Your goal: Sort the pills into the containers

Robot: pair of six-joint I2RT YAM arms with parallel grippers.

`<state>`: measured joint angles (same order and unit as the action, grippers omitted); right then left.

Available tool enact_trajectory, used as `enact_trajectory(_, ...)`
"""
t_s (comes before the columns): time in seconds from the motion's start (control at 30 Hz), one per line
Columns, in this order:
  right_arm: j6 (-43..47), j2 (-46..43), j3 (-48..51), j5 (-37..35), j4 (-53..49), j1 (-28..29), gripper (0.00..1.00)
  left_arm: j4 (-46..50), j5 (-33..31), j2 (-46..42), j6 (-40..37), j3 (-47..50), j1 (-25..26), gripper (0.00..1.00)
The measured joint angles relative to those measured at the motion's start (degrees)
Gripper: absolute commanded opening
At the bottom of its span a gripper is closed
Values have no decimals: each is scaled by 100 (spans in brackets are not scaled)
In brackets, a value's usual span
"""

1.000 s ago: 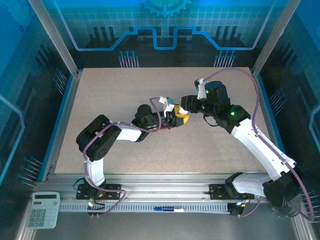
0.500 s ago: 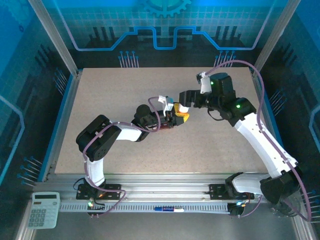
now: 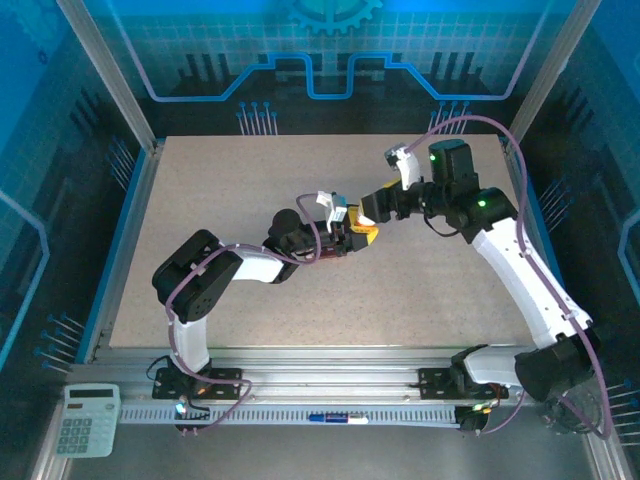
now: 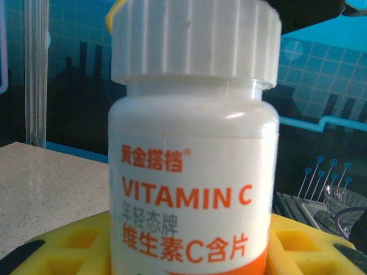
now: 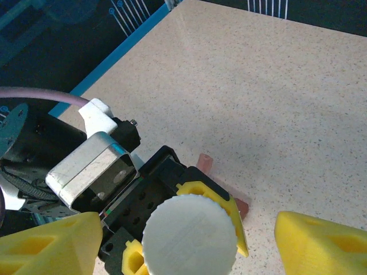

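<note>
Now | left fingers (image 5: 209, 189) clamp bottle (image 5: 189, 238) | containers (image 5: 205, 162) half-hidden behind | right fingers (image 5: 57, 243) spread

White calculator (image 3: 86, 420) off the near-left corner of the speckled table (image 3: 220, 190).

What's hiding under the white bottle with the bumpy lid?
Two ends of a flat reddish-brown plastic strip poke out on the speckled table. The white ribbed-cap bottle and the left gripper cover its middle.
</note>
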<state>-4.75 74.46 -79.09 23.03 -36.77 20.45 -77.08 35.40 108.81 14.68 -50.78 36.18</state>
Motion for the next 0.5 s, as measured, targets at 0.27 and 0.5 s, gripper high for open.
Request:
enact_trajectory(0.27,122,92,2,120,-9,0,68,0,0,0,0,0,0,0)
enact_trajectory(0.5,133,223,2,146,-9,0,51,0,0,0,2,-7,0,0)
